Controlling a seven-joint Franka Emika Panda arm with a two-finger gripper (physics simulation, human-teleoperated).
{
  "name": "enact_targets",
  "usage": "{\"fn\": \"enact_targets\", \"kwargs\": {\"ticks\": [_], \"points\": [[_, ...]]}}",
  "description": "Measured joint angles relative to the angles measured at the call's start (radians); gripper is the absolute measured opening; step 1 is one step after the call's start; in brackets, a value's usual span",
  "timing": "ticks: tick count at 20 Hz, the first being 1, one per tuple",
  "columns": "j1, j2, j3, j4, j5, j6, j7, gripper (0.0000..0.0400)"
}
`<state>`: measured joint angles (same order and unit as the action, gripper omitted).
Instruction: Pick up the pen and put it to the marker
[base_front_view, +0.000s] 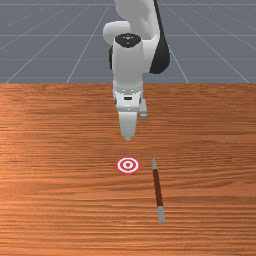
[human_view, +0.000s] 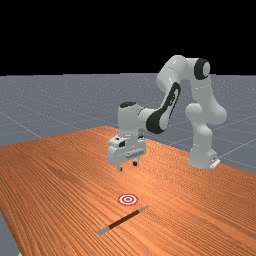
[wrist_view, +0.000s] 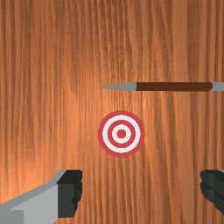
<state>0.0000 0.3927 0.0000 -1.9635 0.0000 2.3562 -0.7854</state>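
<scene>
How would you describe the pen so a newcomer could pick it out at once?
On the orange-brown table, find the red-and-white ringed marker. To the front view's right of it lies the pen: long, thin, dark brown in the middle, grey at both ends, one pointed, unlike the round marker.

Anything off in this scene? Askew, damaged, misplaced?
Nothing stands out. The pen lies flat on the table, beside the marker, no damage visible; the gripper is open above the table.
</scene>
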Motion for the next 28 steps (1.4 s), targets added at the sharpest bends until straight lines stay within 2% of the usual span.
{"fn": "enact_targets", "kwargs": {"ticks": [4,5,6,7,9,10,12,13,14,15,16,18,20,22,24,28], "points": [[0.003,-0.004,-0.007,-0.003,0.009,-0.006,0.042,0.0400],[0.021,-0.054,-0.038,-0.069,0.020,-0.027,0.204,0.0245],[0.030,-0.086,-0.067,-0.101,0.036,-0.057,0.366,0.0150],[0.038,-0.101,-0.093,-0.111,0.058,-0.088,0.530,0.0092],[0.054,-0.107,-0.136,-0.106,0.118,-0.145,0.860,0.0034],[0.062,-0.105,-0.154,-0.100,0.155,-0.168,1.023,0.0021],[0.064,-0.104,-0.172,-0.096,0.206,-0.190,1.191,0.0008],[0.064,-0.107,-0.175,-0.097,0.219,-0.196,1.229,0.0162],[0.064,-0.110,-0.177,-0.097,0.227,-0.200,1.250,0.0255],[0.064,-0.110,-0.178,-0.097,0.233,-0.202,1.263,0.0312],[0.064,-0.109,-0.178,-0.097,0.235,-0.202,1.271,0.0347],[0.065,-0.108,-0.178,-0.096,0.239,-0.199,1.280,0.0380],[0.067,-0.093,-0.175,-0.080,0.246,-0.190,1.289,0.0393],[0.063,-0.048,-0.157,-0.012,0.296,-0.173,1.299,0.0397],[0.069,0.042,-0.117,0.092,0.350,-0.163,1.304,0.0399],[0.121,0.289,-0.061,0.358,0.368,-0.157,1.352,0.0400]]}}
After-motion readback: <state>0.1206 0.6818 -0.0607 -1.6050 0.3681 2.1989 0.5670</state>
